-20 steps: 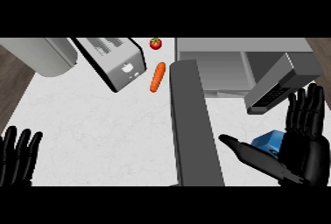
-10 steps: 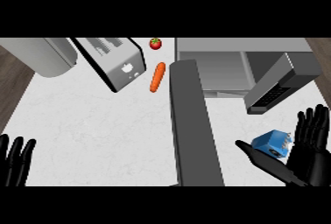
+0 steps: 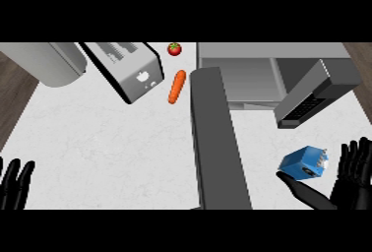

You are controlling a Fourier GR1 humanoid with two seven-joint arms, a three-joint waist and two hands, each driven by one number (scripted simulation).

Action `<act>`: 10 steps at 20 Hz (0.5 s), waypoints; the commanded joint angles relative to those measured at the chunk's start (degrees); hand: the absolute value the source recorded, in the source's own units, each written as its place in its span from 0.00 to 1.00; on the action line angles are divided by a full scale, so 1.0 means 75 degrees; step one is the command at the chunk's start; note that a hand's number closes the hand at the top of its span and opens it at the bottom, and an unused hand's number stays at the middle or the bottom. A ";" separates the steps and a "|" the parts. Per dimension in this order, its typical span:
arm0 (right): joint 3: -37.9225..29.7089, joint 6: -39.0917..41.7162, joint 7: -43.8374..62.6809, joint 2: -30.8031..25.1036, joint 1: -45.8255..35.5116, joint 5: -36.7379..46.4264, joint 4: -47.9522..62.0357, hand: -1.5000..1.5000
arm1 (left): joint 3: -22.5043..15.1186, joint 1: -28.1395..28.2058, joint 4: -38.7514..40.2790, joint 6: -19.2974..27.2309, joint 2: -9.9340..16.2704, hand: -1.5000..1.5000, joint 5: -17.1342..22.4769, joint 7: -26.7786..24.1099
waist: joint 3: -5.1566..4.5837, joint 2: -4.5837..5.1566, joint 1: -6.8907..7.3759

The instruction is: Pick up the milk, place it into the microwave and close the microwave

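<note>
The milk [image 3: 305,165], a small blue carton, stands tilted on the counter [image 3: 109,152] at near right, just in front of the open microwave [image 3: 247,81] and right of its swung-out door [image 3: 218,142]. The right hand [image 3: 347,184] flanks it, fingers straight and spread, thumb extended beneath; nothing is clasped. The left hand [image 3: 15,184] rests open at near left. The carton is probably light, rigid and smooth-sided; opposing flat faces offer the best hold.

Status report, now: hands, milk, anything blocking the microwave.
Both hands open: left hand resting low, right hand beside milk. Milk on counter, ungrasped. Microwave door open, path unobstructed.
</note>
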 commanded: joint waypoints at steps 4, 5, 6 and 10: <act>-0.0393 0.0683 -0.1101 -0.0081 -0.0089 -0.0377 0.1207 0.00 | 0.0636 -0.0213 -0.0060 -0.0274 0.0254 0.00 0.0636 0.0260 | -0.0002 0.0004 0.0003; -0.0705 0.0933 -0.1118 -0.0320 -0.0053 -0.0640 0.1101 0.00 | 0.0268 0.0234 -0.0243 -0.0259 -0.0022 0.00 0.0256 -0.0016 | -0.0002 -0.0001 0.0012; -0.0234 0.0621 -0.1566 0.0149 0.0080 -0.0199 0.1281 0.00 | -0.0077 0.0866 -0.0594 -0.0446 -0.0101 0.00 0.0033 -0.0076 | -0.0002 -0.0005 0.0034; -0.0453 0.0757 -0.1395 -0.0176 -0.0253 -0.0148 0.1565 0.00 | 0.0713 0.0228 -0.0334 -0.0548 0.0212 0.00 0.0821 0.0195 | -0.0004 0.0001 0.0015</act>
